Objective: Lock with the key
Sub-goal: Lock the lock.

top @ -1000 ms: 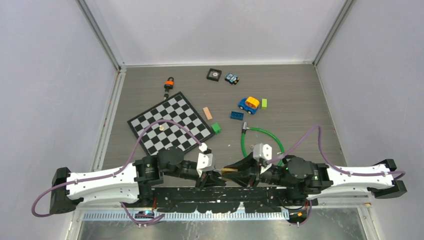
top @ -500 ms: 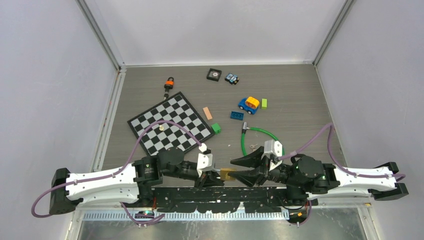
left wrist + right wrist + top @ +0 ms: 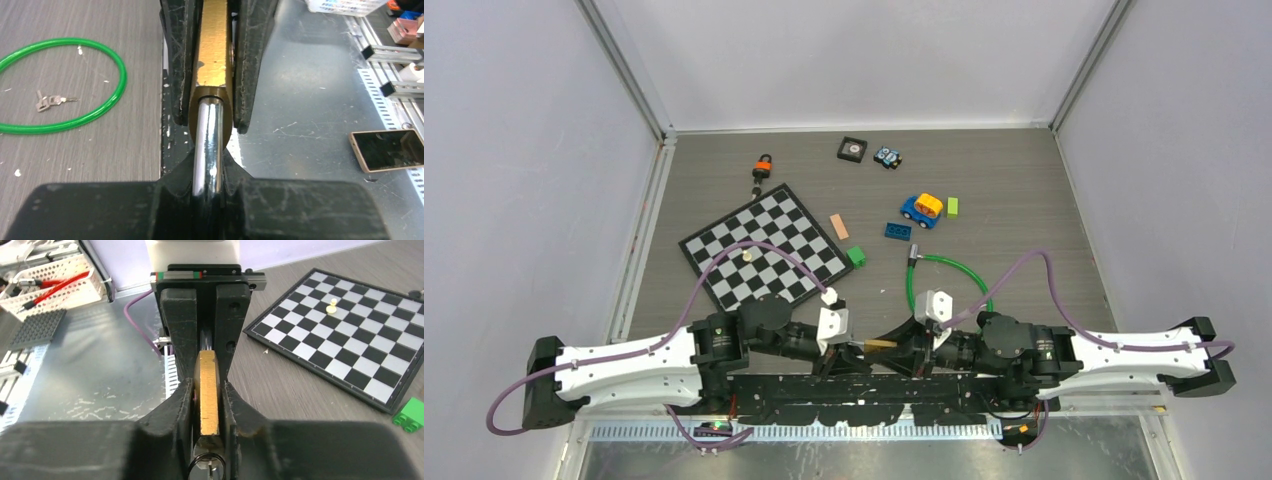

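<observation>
A brass padlock (image 3: pixel 880 343) hangs between my two grippers above the table's near edge. My left gripper (image 3: pixel 856 350) is shut on its chrome shackle (image 3: pixel 207 135), and the brass body (image 3: pixel 212 50) points away from it. My right gripper (image 3: pixel 902 345) faces it from the other side. Its fingers (image 3: pixel 255 60) lie along both sides of the body (image 3: pixel 207 390) and are closing on it; the key (image 3: pixel 207 455) sits at the lock's bottom end with its ring (image 3: pixel 207 467). The left gripper's fingers (image 3: pixel 181 315) show beyond the lock in the right wrist view.
A green cable loop (image 3: pixel 944 260) with a small bunch of keys (image 3: pixel 47 101) inside it lies just beyond the right gripper. A chessboard (image 3: pixel 764 245) lies at the left, a green brick (image 3: pixel 411 415) beside it. An orange padlock (image 3: pixel 763 165) and a toy car (image 3: pixel 921 209) lie farther back.
The right gripper was shut at the lock, then opened and drew back to the right. It has now moved left again and is closing at the padlock's end. The left arm held still.
</observation>
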`<state>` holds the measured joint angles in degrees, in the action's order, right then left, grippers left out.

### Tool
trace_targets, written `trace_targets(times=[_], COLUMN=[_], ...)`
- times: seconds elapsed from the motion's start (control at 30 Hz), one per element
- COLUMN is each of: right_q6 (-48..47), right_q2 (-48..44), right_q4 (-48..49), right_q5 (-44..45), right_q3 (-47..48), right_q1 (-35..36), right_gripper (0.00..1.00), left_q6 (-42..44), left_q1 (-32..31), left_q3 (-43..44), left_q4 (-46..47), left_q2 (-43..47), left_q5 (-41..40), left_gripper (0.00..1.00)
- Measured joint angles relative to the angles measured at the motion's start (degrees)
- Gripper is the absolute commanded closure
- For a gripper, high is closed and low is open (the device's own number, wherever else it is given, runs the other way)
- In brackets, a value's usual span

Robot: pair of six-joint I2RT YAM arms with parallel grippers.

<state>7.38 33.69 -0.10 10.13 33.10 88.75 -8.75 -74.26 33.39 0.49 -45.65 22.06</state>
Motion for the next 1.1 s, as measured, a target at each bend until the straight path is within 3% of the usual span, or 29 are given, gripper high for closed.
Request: trace_targets(times=[0.03, 0.1, 0.13, 0.23, 0.33, 0.37, 0.6, 1.1], right_q6=[0.0, 0.2, 0.3, 0.1, -0.8, -1.1, -2.5, -2.7], right_q2=[-0.2, -0.7, -1.0, -1.8, -4.5, -5.2, -7.5, -10.2], right_q4=[-0.1, -0.3, -0.3, -0.1, -3.0, -4.0, -9.0, -11.7], right_q5=[-0.5, -1.5, -1.6, -1.7, -1.2, -1.0, 0.0, -1.4], right_q3=[0.0, 0.0, 0.0, 0.0, -0.3, -0.3, -0.3, -0.3], right_q1=[0.0, 0.1, 0.1, 0.0, 0.0, 0.0, 0.0, 0.0], right_gripper=[0.98, 0.99, 0.99, 0.99, 0.99, 0.99, 0.99, 0.99], left_q6=[0.2, 0.2, 0.2, 0.1, 0.1, 0.0, -0.1, 1.6], left_q1=[0.0, -0.2, -0.4, -0.3, -0.3, -0.2, -0.2, -0.2], left_q3=[0.0, 0.0, 0.0, 0.0, 0.0, 0.0, 0.0, 0.2], left_q4=[0.0, 0.1, 0.3, 1.4, 2.4, 2.8, 3.5, -2.1], left_q2=[0.1, 0.3, 0.5, 0.5, 1.4, 1.8, 2.2, 2.2], left_q5=[0.3, 0.9, 0.7, 0.2, 0.0, -0.1, 0.7, 0.4], left_gripper=[1.0, 1.0, 0.94, 0.62, 0.42, 0.4, 0.39, 0.48])
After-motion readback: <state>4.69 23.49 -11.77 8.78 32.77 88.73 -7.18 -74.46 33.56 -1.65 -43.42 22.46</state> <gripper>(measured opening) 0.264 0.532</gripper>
